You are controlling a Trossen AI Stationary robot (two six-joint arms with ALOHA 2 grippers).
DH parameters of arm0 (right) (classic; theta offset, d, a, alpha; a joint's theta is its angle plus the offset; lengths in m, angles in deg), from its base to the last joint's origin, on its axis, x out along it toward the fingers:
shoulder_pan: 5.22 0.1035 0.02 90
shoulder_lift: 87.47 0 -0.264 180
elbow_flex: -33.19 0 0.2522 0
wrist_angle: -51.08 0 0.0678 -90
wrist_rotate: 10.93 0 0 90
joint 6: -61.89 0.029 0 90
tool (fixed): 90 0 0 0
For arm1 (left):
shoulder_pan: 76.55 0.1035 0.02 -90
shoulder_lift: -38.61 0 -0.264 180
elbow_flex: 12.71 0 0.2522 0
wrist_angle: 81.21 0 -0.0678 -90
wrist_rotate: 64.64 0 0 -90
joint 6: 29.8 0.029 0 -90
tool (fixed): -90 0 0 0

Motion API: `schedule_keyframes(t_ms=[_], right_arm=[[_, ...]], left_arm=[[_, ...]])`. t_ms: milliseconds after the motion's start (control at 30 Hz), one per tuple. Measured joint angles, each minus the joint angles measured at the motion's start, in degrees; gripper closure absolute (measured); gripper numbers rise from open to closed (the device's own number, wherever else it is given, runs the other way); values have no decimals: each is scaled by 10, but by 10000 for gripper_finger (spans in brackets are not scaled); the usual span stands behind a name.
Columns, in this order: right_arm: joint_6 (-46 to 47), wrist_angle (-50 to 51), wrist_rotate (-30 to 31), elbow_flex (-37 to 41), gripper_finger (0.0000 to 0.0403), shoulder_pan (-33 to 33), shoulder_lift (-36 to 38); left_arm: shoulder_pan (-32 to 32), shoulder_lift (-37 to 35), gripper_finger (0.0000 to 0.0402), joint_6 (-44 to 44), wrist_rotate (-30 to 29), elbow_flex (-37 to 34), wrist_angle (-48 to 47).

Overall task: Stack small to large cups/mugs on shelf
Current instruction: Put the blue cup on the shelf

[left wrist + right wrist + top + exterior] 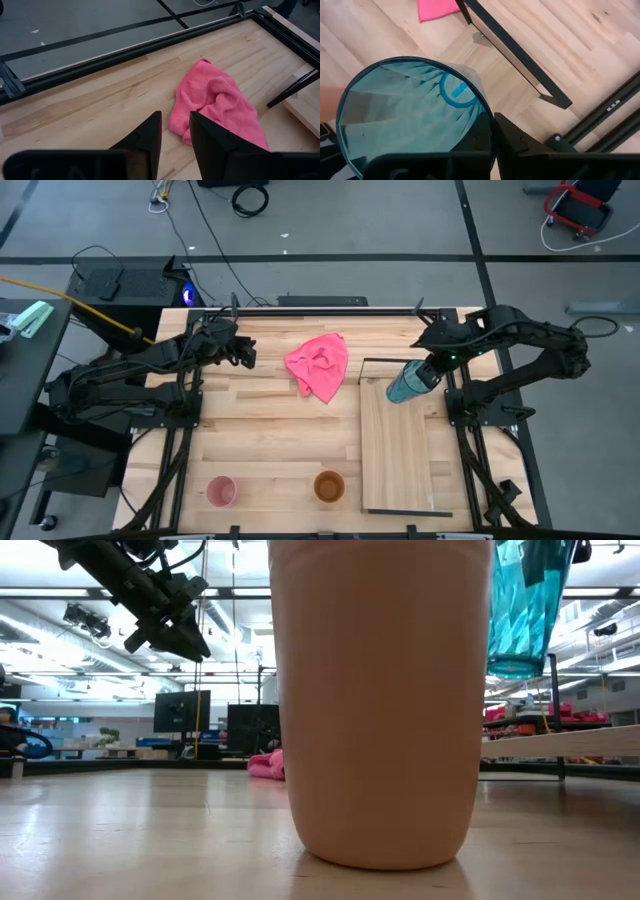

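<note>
The teal tumbler hangs from my right gripper above the far end of the pale wood shelf, close to its black wire frame. In the low view the tumbler is well above the shelf. The orange-brown cup and the small pink cup stand upright on the tabletop near its near edge. The orange-brown cup fills the middle of the low view. My left gripper hovers at the far left, its fingers a narrow gap apart and empty. My right gripper holds the tumbler by the wall at its rim, with one finger outside and the other showing dark through the wall inside. The fingers come from above. The tumbler hangs below them, mouth up and slightly tilted, clear of the shelf.
A crumpled pink cloth lies on the tabletop at the far middle, between the two grippers and left of the shelf's frame. It also shows just ahead of my left fingers. Bare tabletop lies left of the shelf.
</note>
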Motion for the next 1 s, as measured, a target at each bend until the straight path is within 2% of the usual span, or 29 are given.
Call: schedule_keyframes(t_ms=[567, 833, 1000], right_arm=[[-120, 0, 9, 0, 396, 0, -103], [-131, -1, 3, 1, 396, 0, -111], [-131, 1, -17, 27, 396, 4, -108]], left_arm=[[0, 0, 294, -3, 0, 0, -1], [0, 0, 294, -4, 0, 0, -6], [0, 0, 294, -4, 0, 0, -7]])
